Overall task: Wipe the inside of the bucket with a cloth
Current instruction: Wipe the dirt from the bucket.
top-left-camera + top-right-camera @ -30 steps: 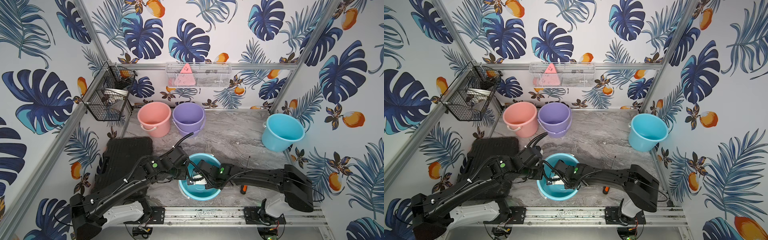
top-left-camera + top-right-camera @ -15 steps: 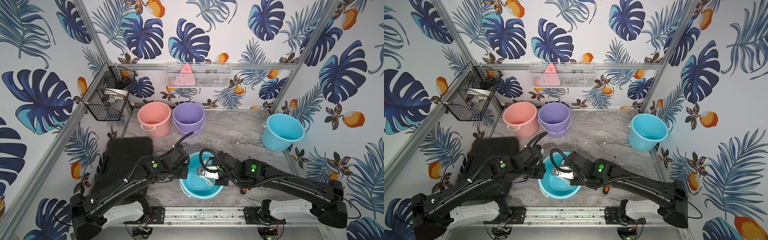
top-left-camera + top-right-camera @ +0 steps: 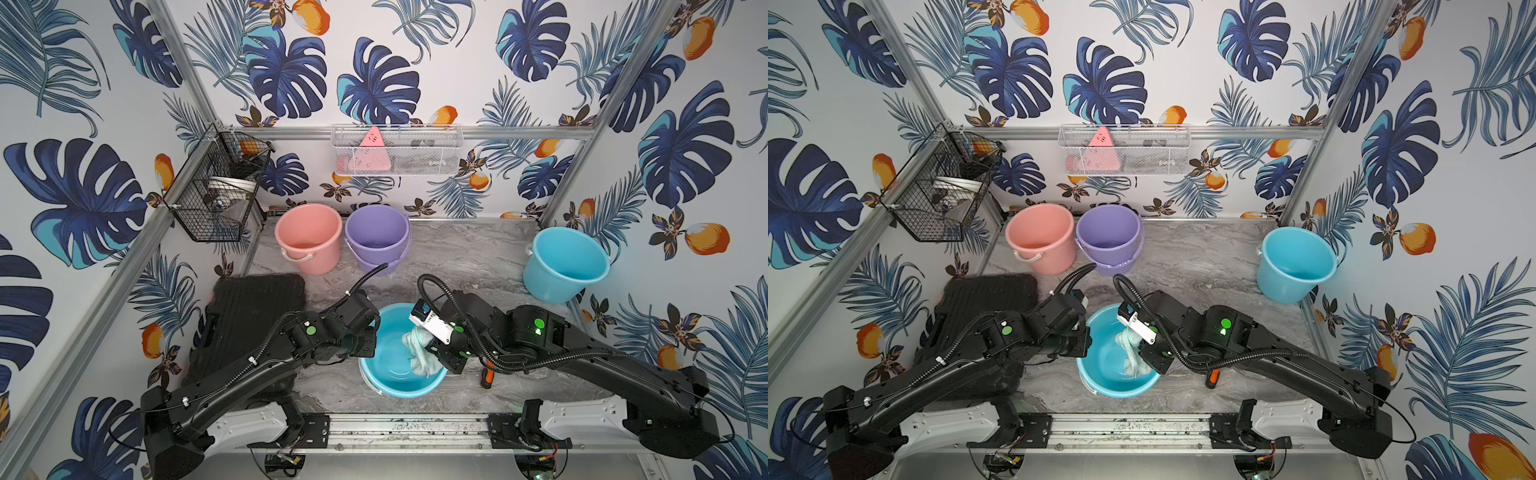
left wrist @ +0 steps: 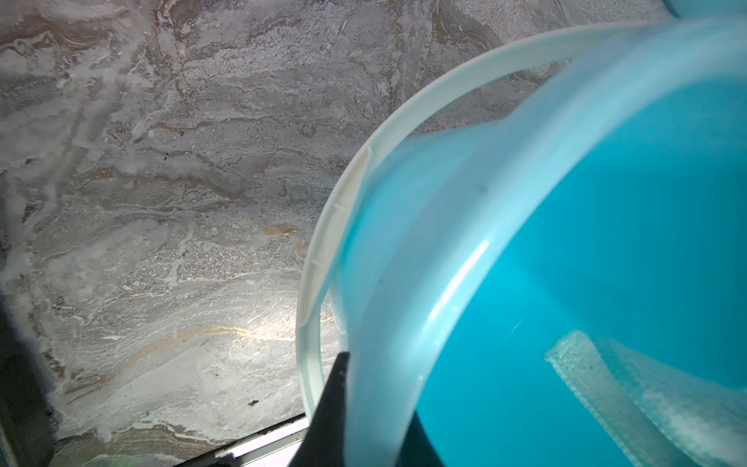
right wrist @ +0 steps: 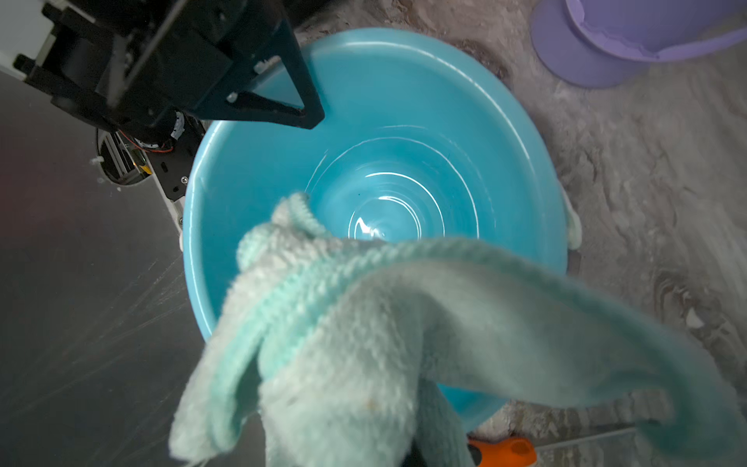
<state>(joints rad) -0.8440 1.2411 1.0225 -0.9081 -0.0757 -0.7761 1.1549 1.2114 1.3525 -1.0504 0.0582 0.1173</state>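
Field notes, bucket as reference.

The bucket: blue, mouth up, on the grey marbled worktop between your two arms. Its glossy bottom shows plainly in the right wrist view.

Left gripper: clenched on the bucket's wall at the rim, on your left arm's side. The left wrist view gives you one dark finger outside the wall and one inside it. The bucket's white handle hangs down the outside, close by that grip.

Right gripper: clamped on the cloth, above the bucket's rim on your right arm's side. Its fingers are mostly buried in fabric, so you see little of them.

Cloth: pale mint, bunched, hanging from the right gripper down into the bucket's mouth. Its lower end is near the inner wall on your right arm's side; you cannot tell whether it touches.

Around the bucket:
- orange-handled screwdriver lies on the worktop just beside it, on the right arm's side
- black case lies near it on the left arm's side, partly under that arm
- pink bucket and purple bucket stand side by side beyond it, by the back wall
- second blue bucket stands well apart from it, in the back right corner
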